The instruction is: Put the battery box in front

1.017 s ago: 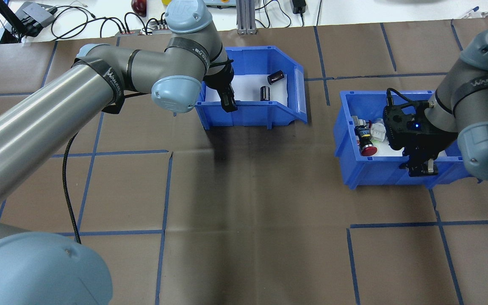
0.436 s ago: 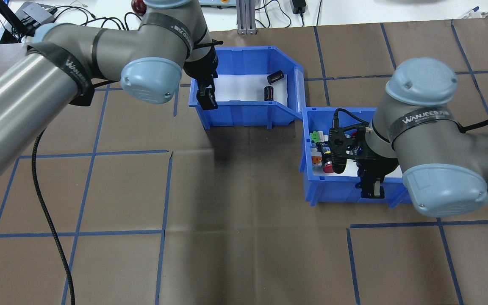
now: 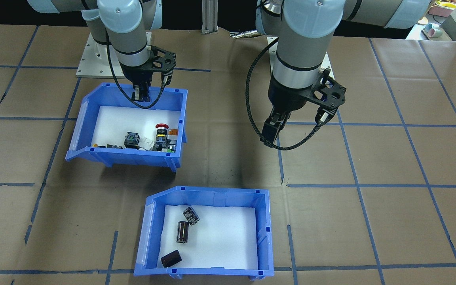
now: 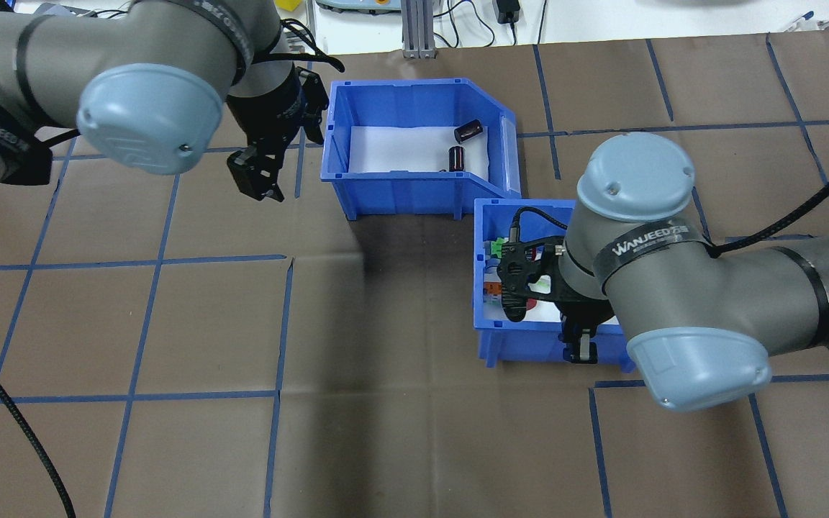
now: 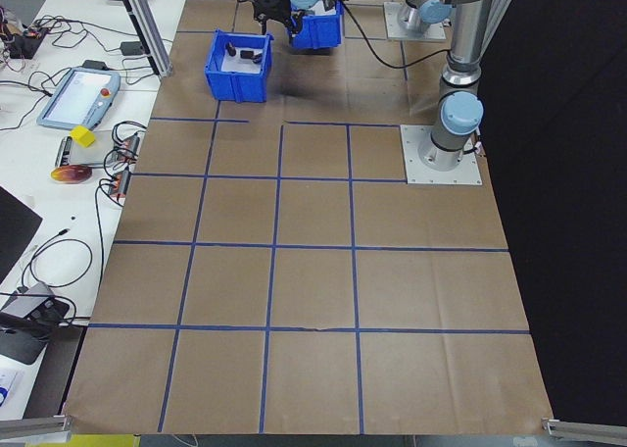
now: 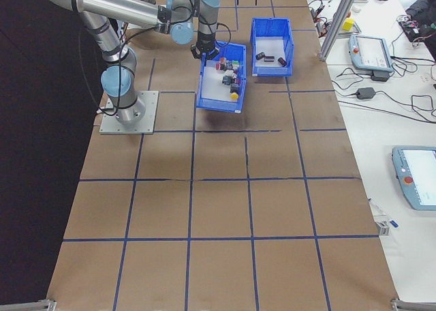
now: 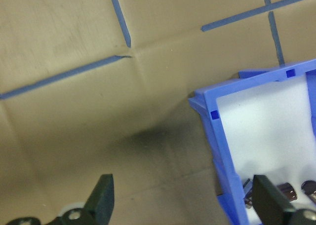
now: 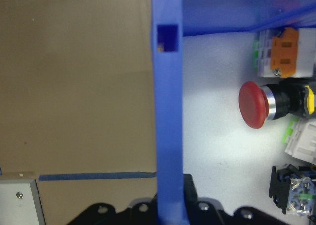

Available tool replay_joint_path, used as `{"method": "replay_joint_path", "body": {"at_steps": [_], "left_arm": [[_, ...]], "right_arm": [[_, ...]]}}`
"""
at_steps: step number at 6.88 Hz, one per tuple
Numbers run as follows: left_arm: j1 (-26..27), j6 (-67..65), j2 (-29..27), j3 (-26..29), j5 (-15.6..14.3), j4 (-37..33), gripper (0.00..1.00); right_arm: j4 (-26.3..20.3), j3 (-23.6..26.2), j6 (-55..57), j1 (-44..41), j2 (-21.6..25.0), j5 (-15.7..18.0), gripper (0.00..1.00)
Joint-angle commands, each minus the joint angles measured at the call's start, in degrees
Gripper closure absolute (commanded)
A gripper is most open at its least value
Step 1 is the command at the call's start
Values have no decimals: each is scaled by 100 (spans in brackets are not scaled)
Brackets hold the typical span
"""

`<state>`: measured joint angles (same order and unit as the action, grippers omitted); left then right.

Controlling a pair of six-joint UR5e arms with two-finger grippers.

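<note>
The right hand [image 3: 141, 95] is pinched on the back wall of the switch bin [image 3: 172, 138], one finger inside and one outside; its wrist view shows the blue wall running straight up between the fingers. In that bin a red push-button [image 8: 256, 105] lies on the white foam with an orange-topped block [image 8: 284, 52] just beside it, and more small switches crowd the same end.

The left hand [image 4: 256, 176] hangs spread and empty over bare tabletop [image 4: 170, 324], just beside the outer end wall of the battery box [image 4: 400, 194] and not touching it. Its wrist view shows the two fingers [image 7: 101, 200] wide apart, with a corner of that box off to one side.

The battery box sits on the tabletop at the far edge from the robot, its sloped cut-away side facing the right arm's half. From across the table three dark cells [image 3: 183, 231] show on its white liner, one of them near the sloped opening. The switch bin stands closer to the robot and off toward the right arm's side, its far corner nearly meeting the near corner of the battery box.
</note>
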<state>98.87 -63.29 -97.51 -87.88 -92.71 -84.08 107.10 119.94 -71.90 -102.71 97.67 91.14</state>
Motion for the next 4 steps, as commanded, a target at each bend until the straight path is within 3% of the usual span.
{"method": "replay_joint_path", "body": {"at_steps": [1, 2, 3, 4], "left_arm": [[-254, 2092, 415, -36, -54, -704, 2], [-254, 3598, 565, -53, -228, -906, 1], [-298, 3943, 827, -80, -317, -1578, 0], [-420, 4443, 960, -80, -353, -1698, 0]], "right_arm": [[188, 3, 727, -765, -63, -9, 93], [397, 3, 1026, -1177, -168, -9, 93], [617, 3, 1142, -1486, -326, 0, 93], [924, 12, 1074, -1663, -510, 35, 92]]}}
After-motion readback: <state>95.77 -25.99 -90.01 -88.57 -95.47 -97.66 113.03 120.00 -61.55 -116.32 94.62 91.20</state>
